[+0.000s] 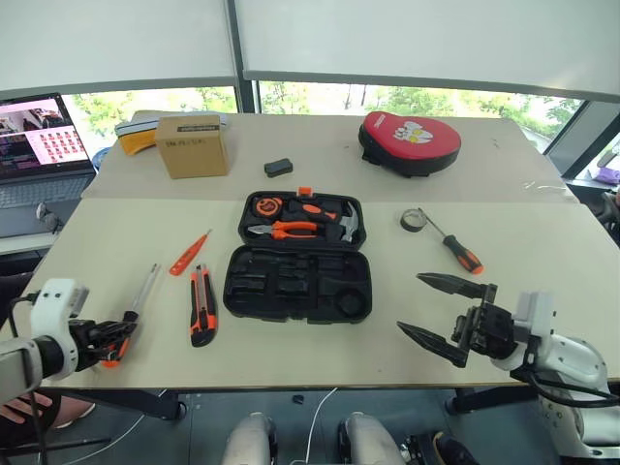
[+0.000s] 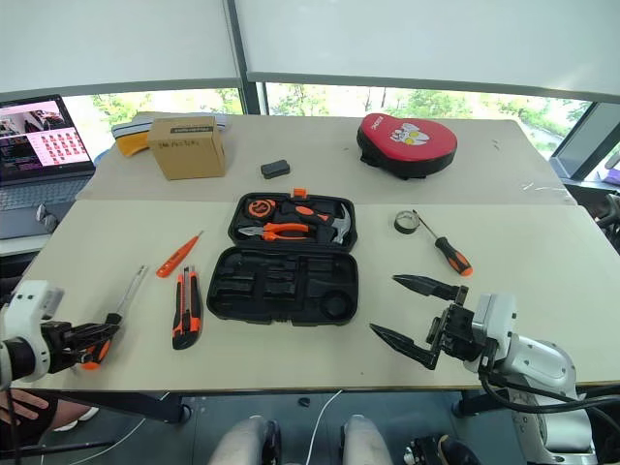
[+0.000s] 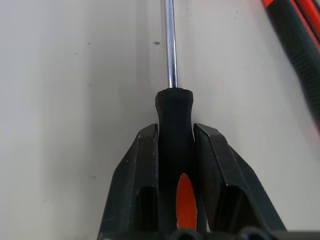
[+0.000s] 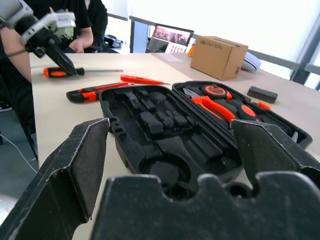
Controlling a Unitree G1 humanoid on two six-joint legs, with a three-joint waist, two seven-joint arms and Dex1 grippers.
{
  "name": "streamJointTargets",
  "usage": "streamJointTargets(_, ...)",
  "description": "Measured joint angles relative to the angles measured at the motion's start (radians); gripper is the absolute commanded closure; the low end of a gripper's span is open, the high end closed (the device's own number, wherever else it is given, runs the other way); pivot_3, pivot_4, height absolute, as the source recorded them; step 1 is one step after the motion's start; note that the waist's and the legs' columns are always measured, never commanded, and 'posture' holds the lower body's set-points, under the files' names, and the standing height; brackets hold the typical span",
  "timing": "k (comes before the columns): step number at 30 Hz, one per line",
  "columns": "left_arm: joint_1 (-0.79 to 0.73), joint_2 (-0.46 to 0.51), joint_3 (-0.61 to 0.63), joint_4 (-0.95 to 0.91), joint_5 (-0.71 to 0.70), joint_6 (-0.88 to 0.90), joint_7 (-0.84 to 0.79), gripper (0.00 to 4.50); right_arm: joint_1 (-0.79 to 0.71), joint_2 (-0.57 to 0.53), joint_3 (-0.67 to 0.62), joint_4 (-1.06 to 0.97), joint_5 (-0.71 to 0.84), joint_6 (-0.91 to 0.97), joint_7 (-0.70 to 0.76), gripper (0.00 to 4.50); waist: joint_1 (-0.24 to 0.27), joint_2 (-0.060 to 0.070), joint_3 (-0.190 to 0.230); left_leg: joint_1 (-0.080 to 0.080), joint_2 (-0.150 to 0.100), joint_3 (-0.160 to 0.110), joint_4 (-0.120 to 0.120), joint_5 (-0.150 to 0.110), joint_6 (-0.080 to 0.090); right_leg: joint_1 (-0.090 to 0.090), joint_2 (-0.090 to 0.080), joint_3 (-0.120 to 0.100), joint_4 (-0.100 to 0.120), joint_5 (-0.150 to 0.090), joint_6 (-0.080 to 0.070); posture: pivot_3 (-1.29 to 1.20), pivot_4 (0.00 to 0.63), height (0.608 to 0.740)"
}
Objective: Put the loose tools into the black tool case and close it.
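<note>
The black tool case [image 1: 242,291] lies open in the middle of the table, its near half showing bare moulded slots. Left of it are an orange-and-black utility knife [image 1: 202,305] and a thin orange tester screwdriver [image 1: 189,254]. Further left a long screwdriver [image 1: 143,289] lies on the table, and my left gripper [image 3: 175,132] is shut on its black-and-orange handle [image 3: 174,110]. To the case's right are a small dark tape roll [image 1: 414,220] and a second screwdriver [image 1: 457,249]. My right gripper [image 1: 426,308] hovers open and holds nothing, near the front edge on the right.
Pliers [image 1: 291,230] and a hammer [image 1: 349,225] sit in the case's far half. At the back are a cardboard box [image 1: 192,145], a small black block [image 1: 278,167] and a red mitt [image 1: 410,142]. A laptop [image 1: 39,145] stands far left. A person [image 4: 85,20] sits beyond the table's left end.
</note>
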Motion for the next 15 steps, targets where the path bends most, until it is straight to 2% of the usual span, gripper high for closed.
streamJointTargets(3,-0.106,0.061,-0.012,0.019,0.013,-0.144,-0.145,3.88,0.012,-0.005,-0.037,-0.021,0.005,0.001,-0.027,0.00,0.018,0.001,0.001,-0.001,-0.002,0.001,0.000,-0.001,-0.002,0.000,-0.003,-0.001,-0.001,0.000,0.000,0.00,0.150,0.740)
streamJointTargets(5,-0.286,0.093,-0.156,0.032,0.055,-0.341,-0.310,3.88,0.036,-0.021,-0.062,-0.028,0.009,0.005,-0.037,0.00,0.035,0.003,0.001,-0.001,-0.003,0.003,0.000,-0.002,-0.003,-0.001,-0.005,-0.005,-0.004,-0.001,-0.002,0.00,0.150,0.740)
streamJointTargets(7,-0.431,0.081,-0.321,0.064,0.123,-0.479,-0.432,3.88,0.042,-0.022,-0.090,-0.034,0.012,0.007,-0.051,0.00,0.040,0.006,0.000,-0.003,-0.004,0.007,0.001,0.000,-0.001,0.003,-0.005,-0.001,-0.005,0.000,0.000,0.00,0.150,0.740)
streamJointTargets(9,-0.620,-0.006,-0.520,0.154,0.227,-0.622,-0.544,3.88,0.029,-0.031,-0.093,-0.035,0.016,0.020,-0.068,0.00,0.040,0.008,-0.001,-0.005,-0.007,0.011,0.003,0.004,0.007,0.003,-0.002,0.000,-0.005,0.003,0.005,0.00,0.150,0.740)
streamJointTargets(11,-0.798,-0.123,-0.689,0.322,0.355,-0.767,-0.598,3.88,0.011,-0.035,-0.092,-0.045,0.022,0.043,-0.084,0.00,0.036,0.007,0.000,-0.009,-0.005,0.012,0.008,0.005,0.008,0.001,0.003,-0.001,-0.005,0.004,0.007,0.00,0.150,0.740)
streamJointTargets(15,-1.011,-0.260,-0.872,0.639,0.567,-1.030,-0.632,3.88,-0.003,-0.034,-0.087,-0.064,0.024,0.069,-0.117,0.00,0.019,0.006,0.001,-0.016,-0.001,0.008,0.014,0.003,0.009,-0.001,0.010,-0.001,-0.005,0.004,0.007,0.00,0.150,0.740)
